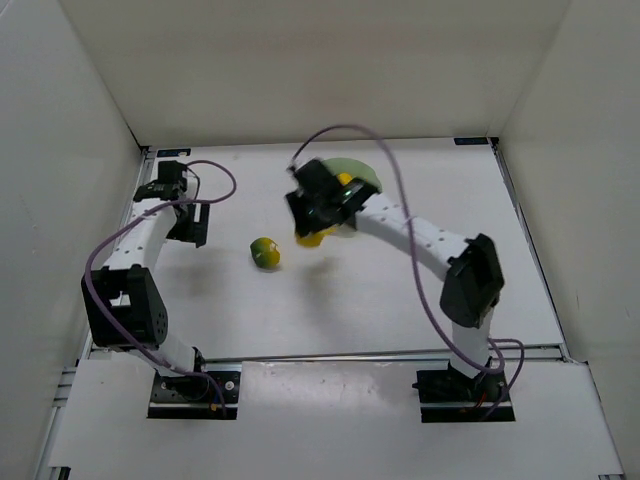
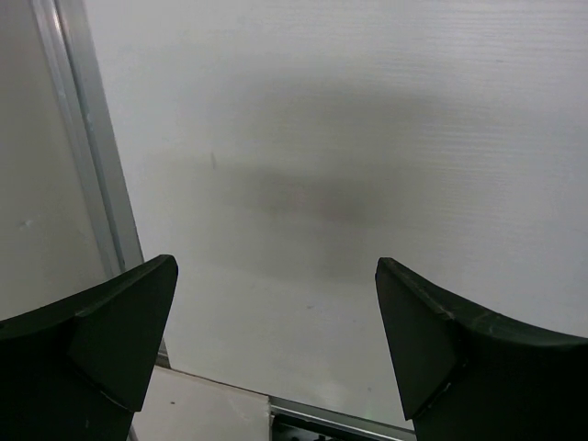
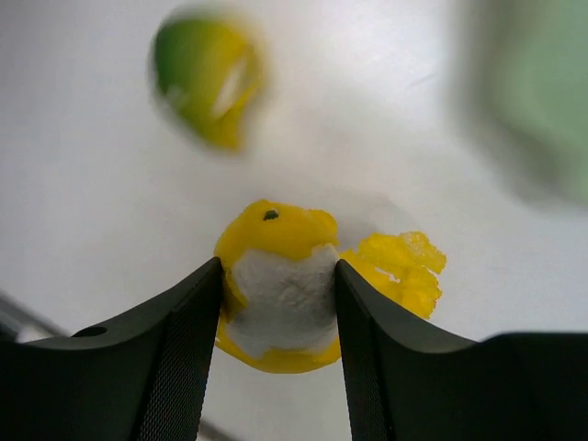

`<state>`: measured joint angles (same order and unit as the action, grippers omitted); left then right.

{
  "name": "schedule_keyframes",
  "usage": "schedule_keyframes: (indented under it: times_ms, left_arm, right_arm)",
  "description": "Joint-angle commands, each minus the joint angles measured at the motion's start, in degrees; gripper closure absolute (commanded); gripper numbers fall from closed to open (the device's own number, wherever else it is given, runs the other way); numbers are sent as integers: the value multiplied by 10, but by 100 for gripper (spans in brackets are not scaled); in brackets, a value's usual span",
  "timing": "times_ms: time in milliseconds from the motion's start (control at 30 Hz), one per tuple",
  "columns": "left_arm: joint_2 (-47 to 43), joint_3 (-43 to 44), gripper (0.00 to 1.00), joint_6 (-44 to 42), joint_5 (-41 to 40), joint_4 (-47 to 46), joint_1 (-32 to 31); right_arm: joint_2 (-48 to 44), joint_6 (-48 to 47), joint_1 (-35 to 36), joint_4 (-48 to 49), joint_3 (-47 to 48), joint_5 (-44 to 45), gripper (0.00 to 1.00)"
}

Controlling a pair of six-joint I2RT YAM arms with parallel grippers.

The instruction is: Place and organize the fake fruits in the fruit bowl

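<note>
Lying toward the far side of the table [image 1: 400,300], the fruit bowl [image 1: 362,172] sat just beyond the right gripper [image 3: 278,312], up and to the right of its fingers in the wrist view. That short stretch toward the bowl looked like the one the coming move turned on. The right arm was by far the nearer. The left gripper [image 2: 276,312] hung well apart at the table's left edge, its fingers spread wide on nothing.

The right fingers were pinched on the yellow-and-white fruit [image 3: 276,234], gripping its white middle from both sides. The green-and-yellow fruit [image 1: 265,252] lay on the table to the left, away from the bowl.

The gripper covered much of the bowl from above and the wrist view blurred it, so its contents could not be told. Nor could I tell whether the ragged yellow piece [image 3: 401,268] belonged to the held fruit.
</note>
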<state>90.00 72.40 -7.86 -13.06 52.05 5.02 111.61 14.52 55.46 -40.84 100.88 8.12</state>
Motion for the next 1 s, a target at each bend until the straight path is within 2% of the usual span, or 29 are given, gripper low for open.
schedule_keyframes:
  times_ms: [0, 67, 100, 167, 200, 233, 333, 467, 533, 633, 800, 967]
  left_arm:
    - [-54, -8, 0, -33, -17, -12, -60]
    - [-54, -8, 0, -45, -17, -12, -107]
    - [-54, -8, 0, -59, -24, -12, -124]
    - [-41, -2, 0, -73, -29, -12, -156]
    - [-35, 5, 0, -78, -29, -12, -187]
    - [-22, 5, 0, -87, -29, -6, -203]
    - [-4, 11, 0, -109, -29, -5, -260]
    - [58, 32, 0, -129, -23, -28, -309]
    - [83, 57, 0, -141, -23, -28, -330]
    - [122, 76, 0, -165, -16, -28, -352]
    - [175, 81, 0, -202, -4, -21, -366]
    - [221, 88, 1, -202, 1, -15, -366]
  right_arm:
    - [-59, 107, -106, 48, 1, 65, 83]
    - [-41, 125, -158, 48, 19, 89, 80]
    - [-19, 131, -173, 42, 42, 96, 74]
    - [9, 131, -205, 28, 73, 96, 68]
    - [36, 121, -213, 21, 89, 96, 60]
    - [47, 115, -218, 15, 119, 109, 43]
    - [85, 90, -235, 2, 153, 104, 18]
    - [97, 83, -247, 2, 190, 72, 2]
    - [97, 83, -253, 2, 201, 72, 0]
    - [49, 92, -266, 2, 180, 60, 0]
    - [-48, 105, -266, 8, 76, 60, 0]
    - [-118, 111, -272, 8, -14, 78, 0]
